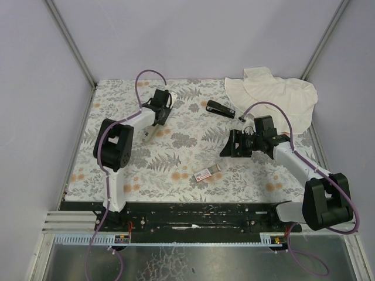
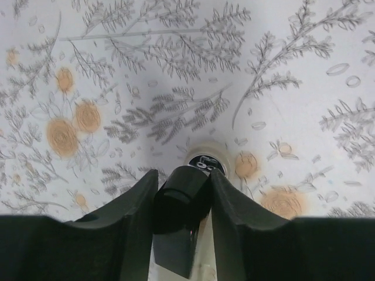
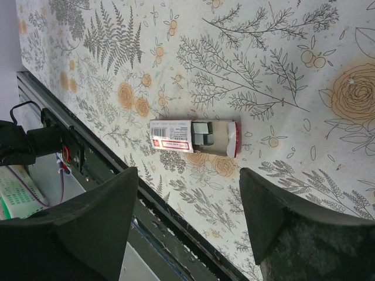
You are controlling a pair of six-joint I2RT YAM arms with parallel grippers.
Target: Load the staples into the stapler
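The black stapler (image 1: 221,108) lies closed at the back middle of the table. The staple box lies near the front: its white sleeve with pink-red label (image 3: 171,136) (image 1: 203,174) has the tray (image 3: 221,139) slid partly out, and grey staples (image 3: 202,133) show in it. My right gripper (image 1: 230,144) (image 3: 188,202) is open and empty, hovering above and to the right of the box. My left gripper (image 1: 150,130) (image 2: 183,175) points down at the left and is shut on a black rounded object (image 2: 181,202) with a white round end (image 2: 206,158) touching the table.
A crumpled white cloth (image 1: 275,96) lies at the back right, just beyond the stapler. The floral table cover (image 1: 176,146) ends at a black rail (image 1: 193,213) along the front edge, which also shows in the right wrist view (image 3: 88,155).
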